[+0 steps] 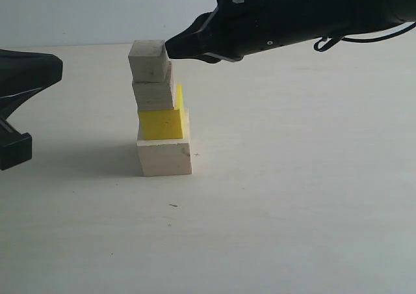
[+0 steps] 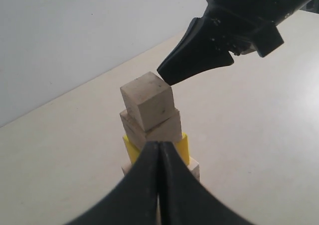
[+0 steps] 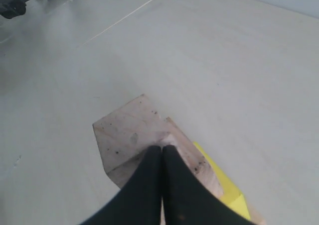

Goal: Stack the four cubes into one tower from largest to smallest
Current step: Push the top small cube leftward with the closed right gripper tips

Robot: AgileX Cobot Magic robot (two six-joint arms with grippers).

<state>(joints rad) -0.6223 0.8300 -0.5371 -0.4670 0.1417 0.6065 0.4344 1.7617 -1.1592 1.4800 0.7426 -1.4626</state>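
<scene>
Cubes (image 1: 162,112) stand stacked on the bench (image 1: 292,209), left of centre. Right hand (image 1: 170,47), shut and empty, meets the top cube (image 1: 149,61) at its corner. Left hand (image 1: 57,68), shut, sits at the left edge.

On the large wooden cube (image 1: 164,156) sit the yellow cube (image 1: 161,123), medium wooden cube (image 1: 153,93) and small wooden cube (image 1: 149,60); the right gripper (image 1: 170,47) has its tip at the top corner of the small one.

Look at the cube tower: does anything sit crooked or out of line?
Yes. The small cube on top sits off-centre on the medium cube, and the yellow cube sits twisted on the large cube, so their faces do not line up.
</scene>
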